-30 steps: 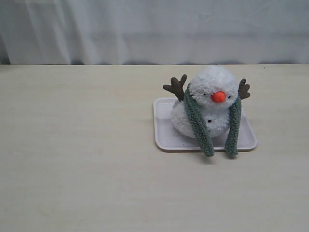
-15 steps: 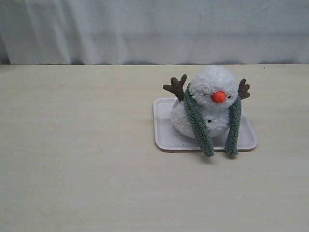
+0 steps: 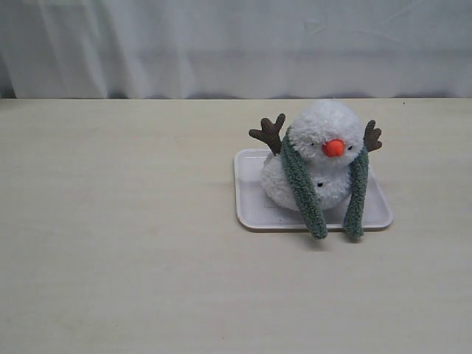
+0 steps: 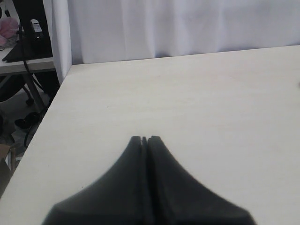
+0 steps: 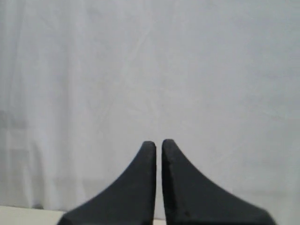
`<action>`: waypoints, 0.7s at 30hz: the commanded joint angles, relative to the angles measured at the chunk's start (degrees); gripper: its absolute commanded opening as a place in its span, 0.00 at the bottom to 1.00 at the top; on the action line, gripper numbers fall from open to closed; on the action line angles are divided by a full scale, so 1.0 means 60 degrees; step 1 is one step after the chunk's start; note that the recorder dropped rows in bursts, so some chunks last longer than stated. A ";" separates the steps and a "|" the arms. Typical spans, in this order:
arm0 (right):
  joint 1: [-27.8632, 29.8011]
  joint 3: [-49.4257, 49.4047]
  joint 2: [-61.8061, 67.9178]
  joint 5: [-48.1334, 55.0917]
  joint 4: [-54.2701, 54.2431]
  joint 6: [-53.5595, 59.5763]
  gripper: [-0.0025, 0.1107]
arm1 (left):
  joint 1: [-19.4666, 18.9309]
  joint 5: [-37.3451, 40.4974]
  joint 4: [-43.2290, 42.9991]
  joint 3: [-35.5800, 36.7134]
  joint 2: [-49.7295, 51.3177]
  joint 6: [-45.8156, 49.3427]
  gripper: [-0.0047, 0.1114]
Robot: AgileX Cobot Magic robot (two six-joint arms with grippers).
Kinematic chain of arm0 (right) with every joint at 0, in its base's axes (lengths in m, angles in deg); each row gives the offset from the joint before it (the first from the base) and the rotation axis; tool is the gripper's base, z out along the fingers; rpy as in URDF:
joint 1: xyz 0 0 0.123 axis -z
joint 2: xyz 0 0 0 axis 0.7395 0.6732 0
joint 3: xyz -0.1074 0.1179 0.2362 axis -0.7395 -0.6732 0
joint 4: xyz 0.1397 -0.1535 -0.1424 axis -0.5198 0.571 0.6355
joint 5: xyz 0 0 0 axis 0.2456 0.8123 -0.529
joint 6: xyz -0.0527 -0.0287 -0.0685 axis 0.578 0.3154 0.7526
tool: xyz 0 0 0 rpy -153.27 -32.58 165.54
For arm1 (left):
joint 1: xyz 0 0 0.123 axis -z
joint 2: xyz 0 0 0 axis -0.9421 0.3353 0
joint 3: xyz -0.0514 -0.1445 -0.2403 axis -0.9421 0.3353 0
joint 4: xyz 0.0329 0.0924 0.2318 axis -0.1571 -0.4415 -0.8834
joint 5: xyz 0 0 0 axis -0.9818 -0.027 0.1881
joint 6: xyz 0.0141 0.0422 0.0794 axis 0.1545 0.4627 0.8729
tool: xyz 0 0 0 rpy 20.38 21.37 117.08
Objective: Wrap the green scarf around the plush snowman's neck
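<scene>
- The plush snowman [image 3: 324, 124] sits on a pale tray [image 3: 247, 206], right of the middle of the desk [image 3: 133, 243] in the exterior view. Its orange nose [image 3: 333, 147] faces that camera.
- The green scarf [image 3: 301, 188] passes behind the snowman's neck [image 3: 332, 167]. Its two ends hang down the front, one on each side of the nose.
- The two strands are apart and not crossed. Each runs lengthwise from the neck down over the body, and the tips reach the tray's front rim.
- Neither arm shows in the exterior view, so both are judged to be well back from the toy.
- The left gripper [image 4: 144, 138] has its jaws pressed together and holds nothing. It hangs over bare desk near a corner, and neither snowman nor scarf shows in its wrist view.
- The right gripper [image 5: 158, 143] is also closed on nothing, with only a hairline seam between the tips. It faces the white curtain [image 3: 221, 44], with no task thing in its wrist view.
- Judgement: the scarf is draped over the neck rather than fully wrapped, so the front of the neck looks bare.
- If another move is needed, it depends on one thing: the toy is on the right arm's side, so that arm is likely the nearer one.
- To pick up a hanging end, a gripper would have to open and pinch across the strand's narrow width. It could then carry that end sideways over the other strand.
</scene>
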 commanded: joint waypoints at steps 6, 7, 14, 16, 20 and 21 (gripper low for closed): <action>0.0092 -0.2162 -0.0049 -0.2418 0.1096 -0.0217 0.06 | 0.0009 -0.0092 0.0007 0.0035 -0.0026 -0.0016 0.04; 0.0092 -0.2262 -0.0049 -0.2456 0.1096 -0.0171 0.06 | 0.0009 -0.0092 0.0007 0.0035 -0.0026 -0.0016 0.04; 0.0620 -0.2752 -0.0049 -0.2542 0.0943 0.0212 0.06 | 0.0009 -0.0092 0.0007 0.0035 -0.0026 -0.0016 0.04; 0.0768 -0.3010 -0.0049 -0.2622 0.0943 0.0265 0.06 | 0.0009 -0.0092 0.0007 0.0035 -0.0026 -0.0016 0.04; 0.1014 -0.3814 -0.0049 -0.3433 0.0943 0.0379 0.06 | 0.0009 -0.0092 0.0007 0.0035 -0.0026 -0.0016 0.04; 0.1070 -0.4028 -0.0049 -0.3593 0.0918 0.0379 0.06 | 0.0009 -0.0092 0.0007 0.0035 -0.0026 -0.0016 0.04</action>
